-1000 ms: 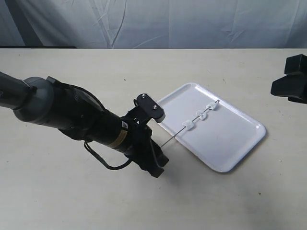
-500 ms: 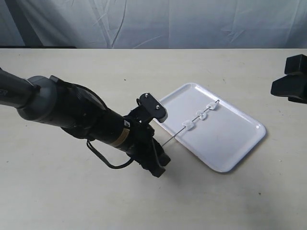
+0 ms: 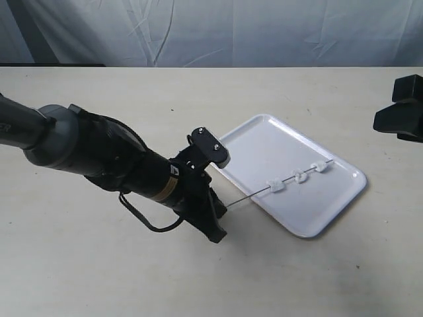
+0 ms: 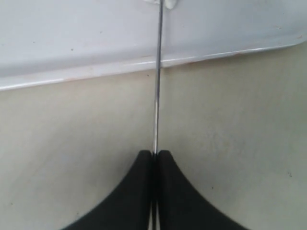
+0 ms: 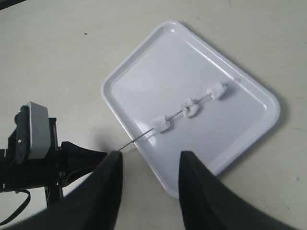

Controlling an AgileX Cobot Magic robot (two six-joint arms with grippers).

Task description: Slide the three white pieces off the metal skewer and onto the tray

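Items as I see them from the console:

1. Three white pieces [image 3: 299,176]. All three are threaded on the metal skewer [image 3: 251,195] and spaced apart along its far half. They sit over the part of the tray toward the right gripper's side. The outermost piece is close to the rod's tip. I cannot tell whether they rest on the tray floor or hang just above it.

2. Metal skewer. It is thin and straight and lies at a shallow slant. Its tip is inside the tray, near the rim. The shaft crosses the tray's long edge and runs out over the table.

3. Tray [image 3: 264,142]. It is white and glossy and sits flat on the table, set cornerwise to the exterior view. It holds only the loaded end of the rod.

4. Left gripper [image 4: 154,155]. The fingers are pressed together with the bare end of the skewer pinched between their tips. It sits just off the tray's edge, low over the table.

5. Left arm [image 3: 86,155]. It is dark and reaches in across the table, with a black cable [image 3: 142,221] looped under it.

6. Right gripper [image 5: 151,155]. The fingers are partly open and hold nothing. It is raised well clear and looks down on the tray.

7. Table [image 3: 99,264]. The surface is pale and matt.

8. Backdrop [image 3: 198,33]. A creased grey-blue cloth hangs behind the table.
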